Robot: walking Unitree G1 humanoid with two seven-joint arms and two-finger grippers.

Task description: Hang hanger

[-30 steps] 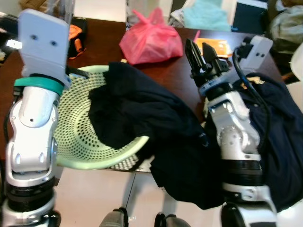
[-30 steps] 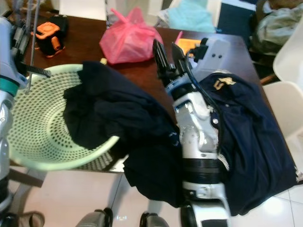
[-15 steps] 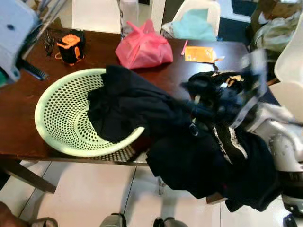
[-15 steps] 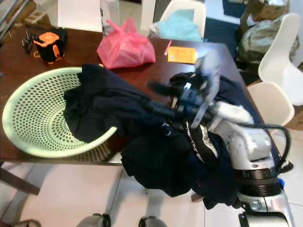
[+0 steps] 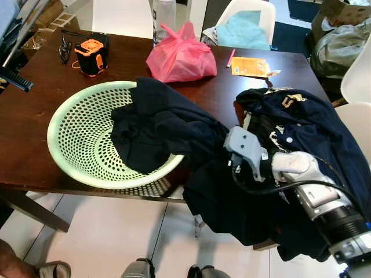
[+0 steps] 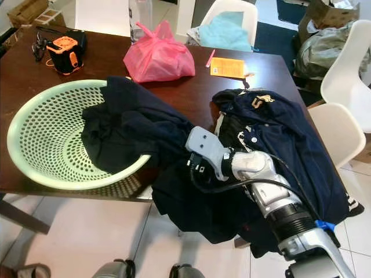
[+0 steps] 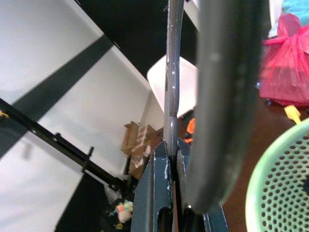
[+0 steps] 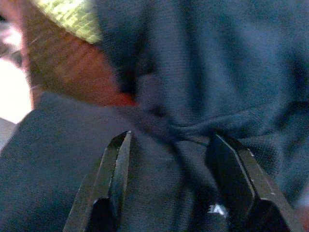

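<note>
- Nearest the camera, the right arm [image 6: 272, 197] reaches in low over the worktop's front edge, and the right hand [image 8: 169, 181] is buried among dark cloth.
- The right wrist view has its two black fingers [image 8: 113, 174] spread apart, down in the navy garment [image 5: 220, 191] with a fold of it between them.
- That navy garment spills from the basket over the front edge of the worktop [image 5: 29, 133] and hangs toward the floor.
- Beside it, toward the right edge, lies a navy jacket with gold lettering [image 5: 307, 121], partly draped off the worktop.
- Front left sits the pale green perforated laundry basket [image 5: 81, 145], tipped slightly, dark cloth heaped across its right rim.
- Up at the left, the left hand [image 7: 171, 159] has its fingers pressed together on a thin grey metal hanger [image 7: 171, 72], held high off the left edge; a dark bar of it shows in the left eye view.
- Farther back, mid-worktop, a pink plastic bag [image 5: 181, 55], knotted on top.
- Back left corner: an orange-and-black gadget [image 5: 91, 53] with a thin black cable just beside it.
- Back right: an orange card [image 5: 249, 66] and a pink pen [image 5: 231, 58].
- Beyond the far edge, a white chair [image 5: 243, 17] carrying teal cloth.
</note>
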